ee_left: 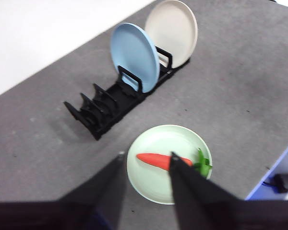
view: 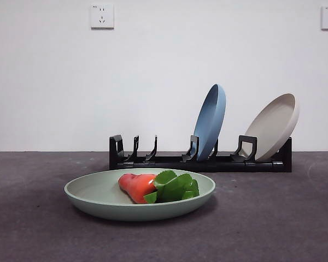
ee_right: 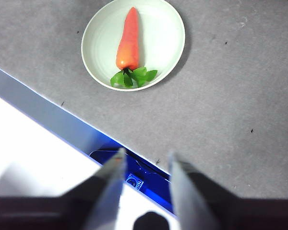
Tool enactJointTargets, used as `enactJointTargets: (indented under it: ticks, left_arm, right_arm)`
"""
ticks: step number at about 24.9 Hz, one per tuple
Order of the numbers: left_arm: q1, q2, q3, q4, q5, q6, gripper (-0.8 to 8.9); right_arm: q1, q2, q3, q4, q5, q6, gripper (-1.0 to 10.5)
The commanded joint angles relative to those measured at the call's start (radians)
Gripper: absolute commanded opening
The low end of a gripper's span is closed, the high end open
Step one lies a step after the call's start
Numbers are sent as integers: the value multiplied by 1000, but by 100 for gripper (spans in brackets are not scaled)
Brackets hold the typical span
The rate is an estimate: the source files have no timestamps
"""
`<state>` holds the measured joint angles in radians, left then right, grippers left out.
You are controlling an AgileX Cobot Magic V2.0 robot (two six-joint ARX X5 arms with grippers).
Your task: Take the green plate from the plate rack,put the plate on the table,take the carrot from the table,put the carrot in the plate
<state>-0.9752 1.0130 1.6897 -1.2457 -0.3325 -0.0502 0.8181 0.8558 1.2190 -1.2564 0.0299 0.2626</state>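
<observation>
- Front view: the green plate (view: 98, 197) lies flat on the table (view: 273, 218), near side, in front of the plate rack (view: 169, 161). The carrot (view: 138, 186) rests in it, leaves to the right. A blue plate (view: 210, 120) and a beige plate (view: 273, 125) stand in the rack's right slots; the left slot holds nothing.
- Left wrist view: the left gripper (ee_left: 146, 165) hangs above the plate, jaws apart, holding nothing.
- Right wrist view: the right gripper (ee_right: 145, 162) is over the table edge, well apart from the plate, jaws apart, holding nothing.
</observation>
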Motion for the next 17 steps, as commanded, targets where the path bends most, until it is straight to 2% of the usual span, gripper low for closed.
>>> enactJointTargets:
  ticks: [1,17]
  left_arm:
    - [2,-2,0,2,5,-10,-8]
    - [2,1,0,2,-4,-9,-4]
  right_arm:
    - [1,0,0,6,2,6,-10]
    - [1,-2,0,5,3,9,1]
